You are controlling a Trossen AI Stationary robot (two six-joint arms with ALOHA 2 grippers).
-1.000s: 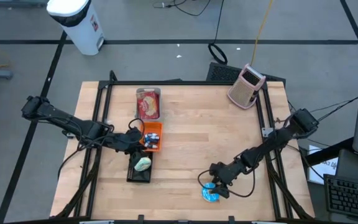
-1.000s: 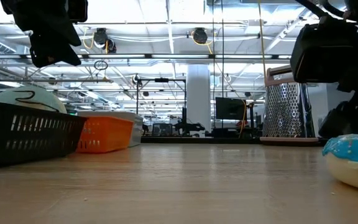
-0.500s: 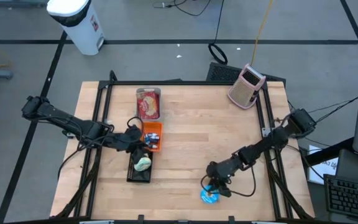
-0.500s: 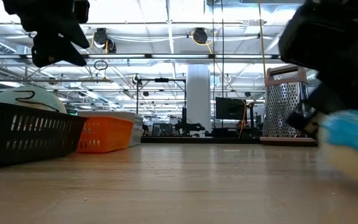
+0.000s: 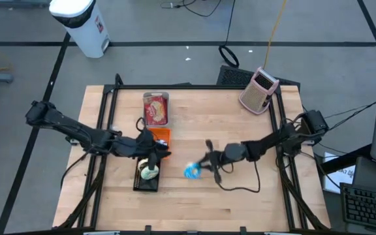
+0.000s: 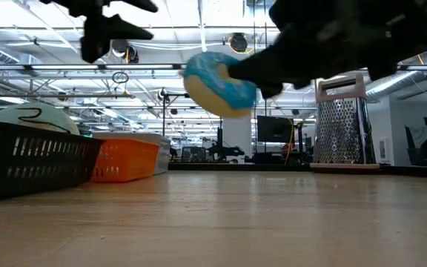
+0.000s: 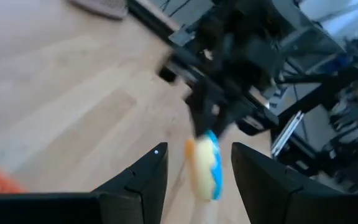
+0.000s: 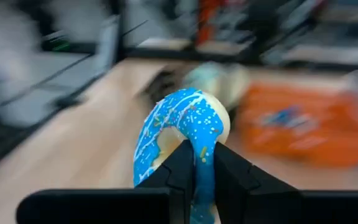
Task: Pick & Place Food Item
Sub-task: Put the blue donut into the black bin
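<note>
Doughnut (image 5: 192, 171) in transit: the right gripper (image 5: 201, 166) pinches the blue-iced ring by its rim and carries it above the table (image 5: 253, 196), just right of the black basket (image 5: 147, 179). The carry is under way; handing over to the left gripper comes next, I judge, and calls for lining up with its fingers before letting go. The left gripper (image 7: 194, 180) waits over the basket, fingers spread, empty. Motion blur smears the right arm, and the basket's contents are partly hidden.
</note>
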